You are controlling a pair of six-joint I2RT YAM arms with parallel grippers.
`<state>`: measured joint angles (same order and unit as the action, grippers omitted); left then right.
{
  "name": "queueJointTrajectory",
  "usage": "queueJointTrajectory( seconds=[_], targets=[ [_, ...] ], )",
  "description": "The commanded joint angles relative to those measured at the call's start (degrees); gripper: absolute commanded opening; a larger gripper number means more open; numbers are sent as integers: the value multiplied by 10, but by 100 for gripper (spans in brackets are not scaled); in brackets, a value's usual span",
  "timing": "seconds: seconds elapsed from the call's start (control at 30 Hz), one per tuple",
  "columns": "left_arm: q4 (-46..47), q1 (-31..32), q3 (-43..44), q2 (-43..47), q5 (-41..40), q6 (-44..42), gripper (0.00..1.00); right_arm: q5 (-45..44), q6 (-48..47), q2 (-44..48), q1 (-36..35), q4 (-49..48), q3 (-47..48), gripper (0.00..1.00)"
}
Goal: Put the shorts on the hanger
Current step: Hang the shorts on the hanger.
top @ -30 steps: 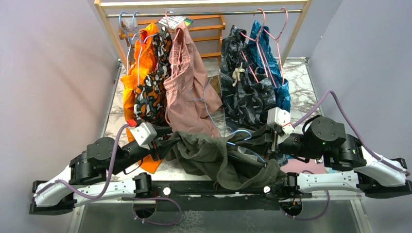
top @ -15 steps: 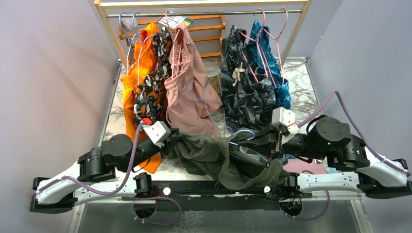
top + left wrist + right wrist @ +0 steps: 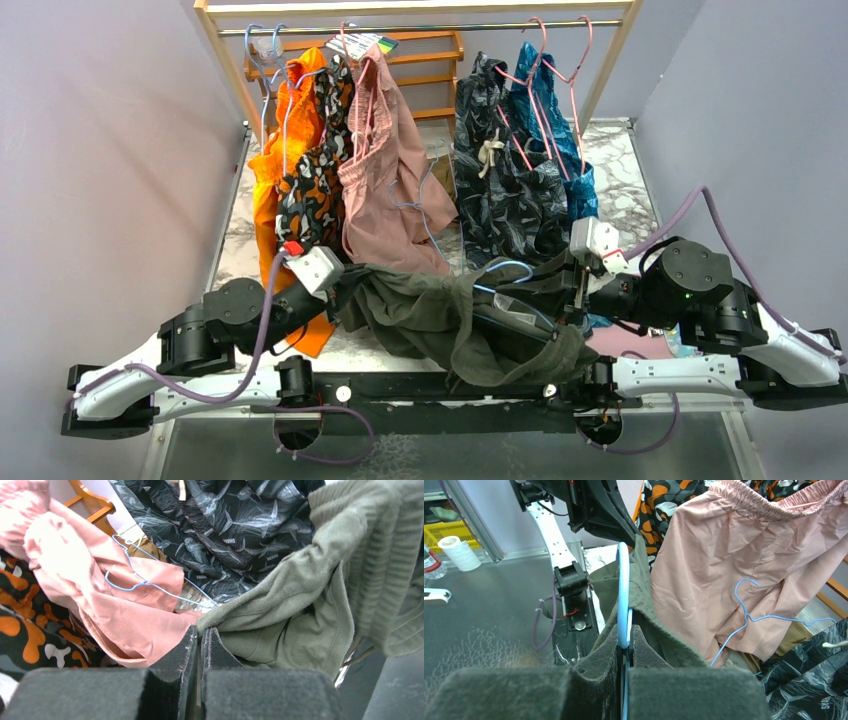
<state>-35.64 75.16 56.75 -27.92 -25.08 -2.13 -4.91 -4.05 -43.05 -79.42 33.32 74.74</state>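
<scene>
The dark olive shorts [image 3: 430,315] hang bunched between my two arms at the near edge of the table. The light-blue hanger [image 3: 500,268] runs through them, with its wire rising out of the cloth in the right wrist view. My right gripper [image 3: 625,630] is shut on the hanger [image 3: 623,590], and olive cloth [image 3: 639,595] is draped beside its fingers. My left gripper [image 3: 201,630] is shut, and a corner of the shorts [image 3: 300,595] is pinched at its tips. From above, the left gripper [image 3: 345,292] sits at the shorts' left edge and the right gripper [image 3: 560,285] at their right.
Behind stands a wooden rack [image 3: 420,8] hung with orange, patterned, dusty-pink [image 3: 385,190], dark leaf-print [image 3: 500,190] and teal garments close to my grippers. A spare blue hanger [image 3: 425,215] leans against the pink shorts. Pink hangers [image 3: 560,60] hang at the right.
My left gripper was open and has shut on the shorts' edge. The right arm has drifted slightly right with the hanger.
</scene>
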Motion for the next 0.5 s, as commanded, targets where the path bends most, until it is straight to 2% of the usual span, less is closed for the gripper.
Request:
queueJointTrajectory(
  seconds=[0.0,0.1,0.47],
  targets=[
    [2,-3,15,31,-124,27,0,-38,-16,34,-1,-35,18,1],
    [2,-3,18,42,-163,37,0,-46,-19,42,0,-43,14,1],
    [-3,-3,11,46,-187,53,0,-55,-20,76,-1,-90,-7,1]
  ],
)
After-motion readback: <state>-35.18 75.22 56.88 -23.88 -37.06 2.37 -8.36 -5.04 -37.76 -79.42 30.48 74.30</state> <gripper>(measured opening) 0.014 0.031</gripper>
